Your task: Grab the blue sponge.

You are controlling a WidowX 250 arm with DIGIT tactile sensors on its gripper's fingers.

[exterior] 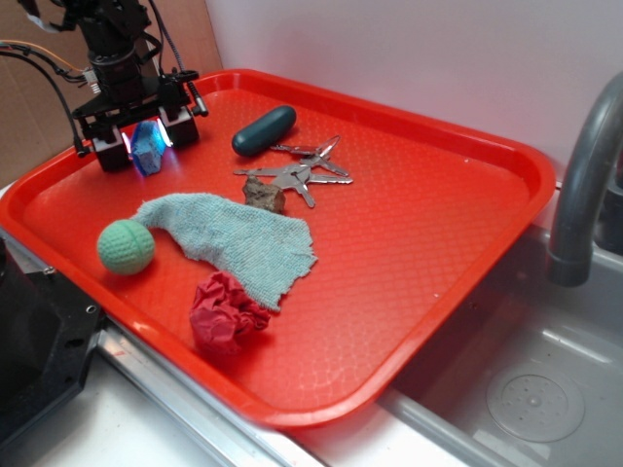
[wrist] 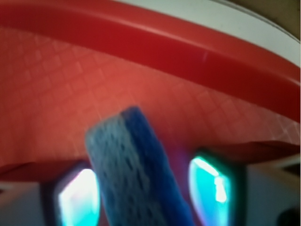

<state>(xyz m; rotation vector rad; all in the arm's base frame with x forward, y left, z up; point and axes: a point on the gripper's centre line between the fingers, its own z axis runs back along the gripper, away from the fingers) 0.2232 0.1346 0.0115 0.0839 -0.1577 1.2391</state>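
Blue sponge (exterior: 147, 146) tilts between the lowered gripper (exterior: 148, 146) fingers, gripped, over the red tray (exterior: 438, 224)

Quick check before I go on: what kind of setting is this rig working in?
Probably a kitchen sink area, perhaps a mock-up: a grey faucet curves over a metal sink basin with a drain, and the red tray of odds and ends sits on the counter beside it.

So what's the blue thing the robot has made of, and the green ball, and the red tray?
The blue sponge looks like soft foam: tiny holes all over, with a darker blue side. The green ball looks knitted or crocheted from yarn, with little stitch bumps. The red tray is probably hard plastic, shiny on the rim with a crisscross pattern.
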